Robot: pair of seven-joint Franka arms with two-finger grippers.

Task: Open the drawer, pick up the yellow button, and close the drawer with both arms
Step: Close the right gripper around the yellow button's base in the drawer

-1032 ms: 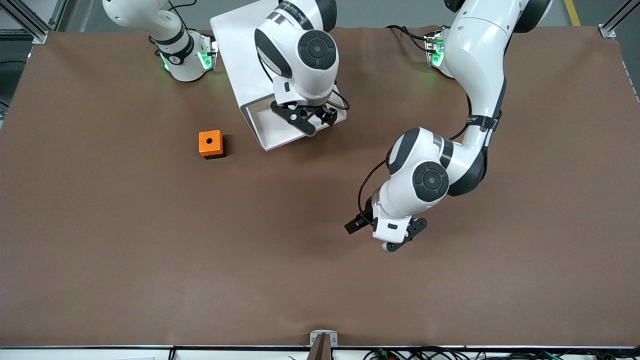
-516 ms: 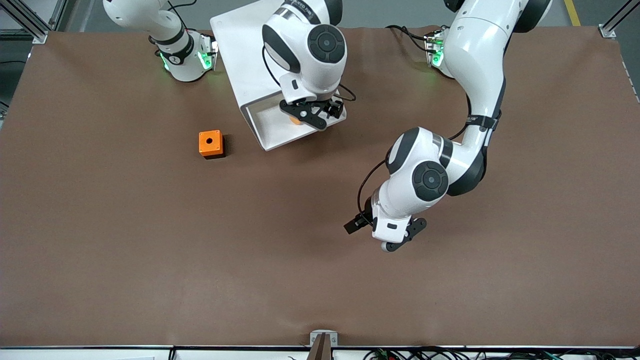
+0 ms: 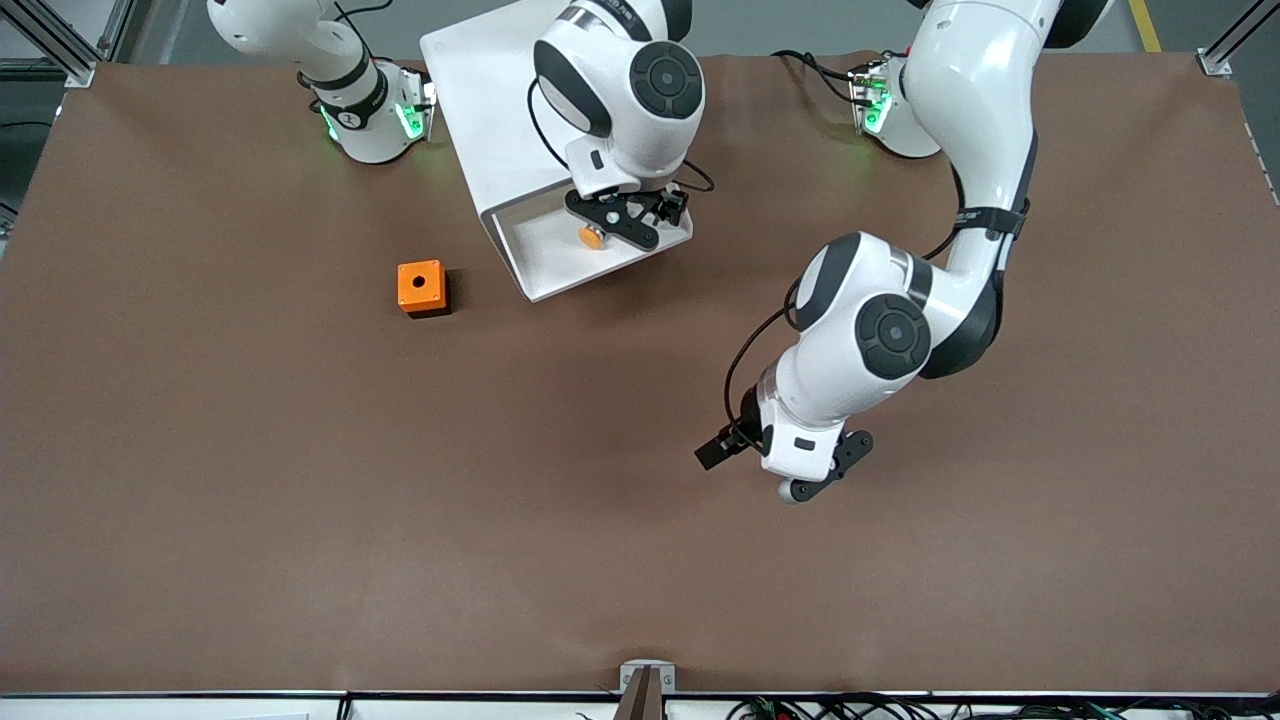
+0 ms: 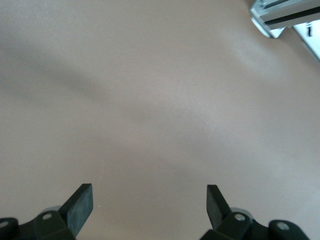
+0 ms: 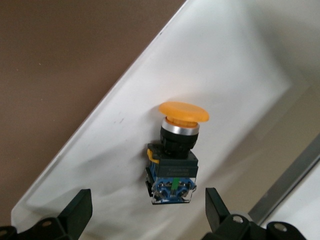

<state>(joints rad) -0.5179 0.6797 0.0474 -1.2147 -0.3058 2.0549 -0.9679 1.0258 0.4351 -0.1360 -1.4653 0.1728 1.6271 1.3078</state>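
While my left arm rises, my left gripper (image 3: 800, 478) hangs with its fingers (image 4: 80, 202) spread apart over bare brown table (image 3: 300, 500), holding nothing, roughly midway between the table's edge nearest the front camera and the edge where the bases stand, somewhat toward the left arm's end. From the left wrist view, only the brown surface lies under those fingers, with a metal profile and bracket at the rim of the picture.

Farther from the front camera, an orange cube (image 3: 421, 287) with a hole in its top sits alone on the table, toward the right arm's end, near the drawer (image 3: 545, 265) but apart from it.

Farther still, the drawer stands pulled out of the white cabinet (image 3: 490, 110), which rests at the edge of the table where the bases stand. On the drawer's white floor lies the button (image 3: 593, 236), tipped on its side, its round orange cap (image 5: 183, 112) pointing away from its black-and-blue body (image 5: 172, 175).

My right gripper (image 3: 625, 222) is over the open drawer, directly above the button, its fingers (image 5: 80, 212) wide apart on either side of the button's body and not touching it.
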